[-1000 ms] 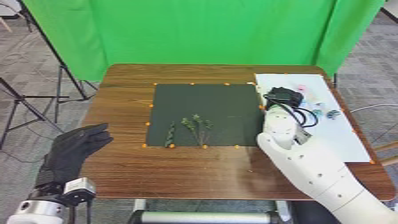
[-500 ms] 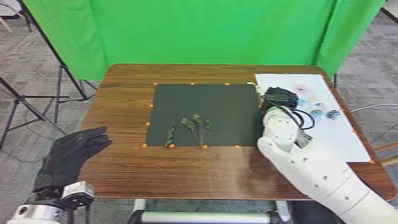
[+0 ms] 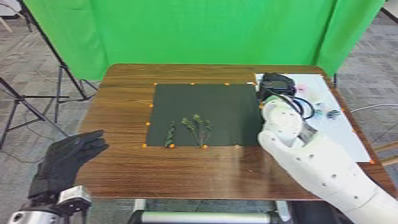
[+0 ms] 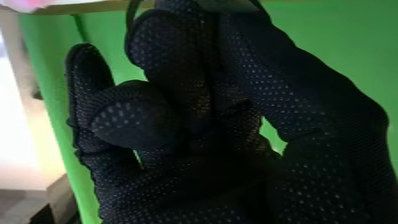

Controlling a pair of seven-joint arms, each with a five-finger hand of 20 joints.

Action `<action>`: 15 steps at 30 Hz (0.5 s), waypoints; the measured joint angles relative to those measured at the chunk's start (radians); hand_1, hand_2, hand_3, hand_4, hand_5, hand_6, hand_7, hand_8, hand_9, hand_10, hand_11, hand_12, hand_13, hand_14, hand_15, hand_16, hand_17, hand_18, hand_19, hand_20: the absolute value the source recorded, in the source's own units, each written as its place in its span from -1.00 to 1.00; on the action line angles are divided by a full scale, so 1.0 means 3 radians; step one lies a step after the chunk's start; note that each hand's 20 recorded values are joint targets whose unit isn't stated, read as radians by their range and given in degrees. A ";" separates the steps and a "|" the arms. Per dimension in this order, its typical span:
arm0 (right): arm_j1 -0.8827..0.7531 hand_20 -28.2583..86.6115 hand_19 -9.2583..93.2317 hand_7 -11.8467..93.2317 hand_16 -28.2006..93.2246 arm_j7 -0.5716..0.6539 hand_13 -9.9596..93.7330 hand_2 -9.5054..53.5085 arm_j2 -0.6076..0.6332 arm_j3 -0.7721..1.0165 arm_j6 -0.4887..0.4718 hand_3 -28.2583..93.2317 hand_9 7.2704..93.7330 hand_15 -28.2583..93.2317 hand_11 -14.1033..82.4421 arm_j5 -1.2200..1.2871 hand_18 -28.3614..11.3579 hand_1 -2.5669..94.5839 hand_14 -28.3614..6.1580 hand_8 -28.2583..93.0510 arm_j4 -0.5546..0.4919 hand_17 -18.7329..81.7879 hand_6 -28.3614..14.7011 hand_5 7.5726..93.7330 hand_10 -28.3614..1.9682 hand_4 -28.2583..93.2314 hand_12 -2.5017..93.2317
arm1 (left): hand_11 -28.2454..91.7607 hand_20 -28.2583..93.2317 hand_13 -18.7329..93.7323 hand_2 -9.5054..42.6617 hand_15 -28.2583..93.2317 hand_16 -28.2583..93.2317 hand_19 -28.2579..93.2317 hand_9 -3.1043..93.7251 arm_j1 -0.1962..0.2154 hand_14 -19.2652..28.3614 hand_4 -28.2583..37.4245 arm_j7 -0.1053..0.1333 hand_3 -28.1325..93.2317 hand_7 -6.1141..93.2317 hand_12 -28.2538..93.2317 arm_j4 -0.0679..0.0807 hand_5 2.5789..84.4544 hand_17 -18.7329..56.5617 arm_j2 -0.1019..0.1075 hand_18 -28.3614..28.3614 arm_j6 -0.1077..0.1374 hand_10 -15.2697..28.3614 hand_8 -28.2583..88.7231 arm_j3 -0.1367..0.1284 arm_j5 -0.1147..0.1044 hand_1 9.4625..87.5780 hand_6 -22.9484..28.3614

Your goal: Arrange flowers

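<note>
My right hand (image 3: 277,85) is over the white board's back left corner, beside the dark mat (image 3: 202,100). In the right wrist view the fingers and thumb of that hand (image 4: 178,120) are curled together, with a small grey-green piece (image 4: 229,5) pinched at their tips; what it is I cannot tell. A pink flower (image 4: 28,4) shows past the fingertips. Green sprigs (image 3: 171,134) and leafy stems (image 3: 197,125) lie on the mat's near left part. Pale flower pieces and a grey-green one (image 3: 333,114) rest on the white board (image 3: 346,140). My left hand (image 3: 69,155) is at the table's left edge.
The brown table (image 3: 187,175) carries small orange markers around the mat and board. A green curtain (image 3: 204,35) hangs behind it. Black stand legs (image 3: 60,75) rise left of the table.
My right hand has moved toward the table's far side and a little left, over the board's back corner. The left hand has shifted slightly down and to the left.
</note>
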 measured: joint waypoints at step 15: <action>-0.0690 -0.55 0.97 -0.27 -0.11 -0.0019 0.73 -1.00 0.0120 0.0174 -0.0040 0.76 0.74 0.67 0.17 0.0174 -0.89 0.15 0.04 -0.22 -0.0750 0.02 0.07 0.81 0.01 -0.98 -0.15 | 0.18 -0.26 -0.16 -0.36 0.50 -0.75 0.43 -0.07 0.0182 0.98 -0.73 0.0036 0.79 -0.52 -0.36 -0.0052 0.19 -0.75 -0.0001 0.73 0.0056 0.77 -0.68 -0.0106 -0.0037 -0.54 0.52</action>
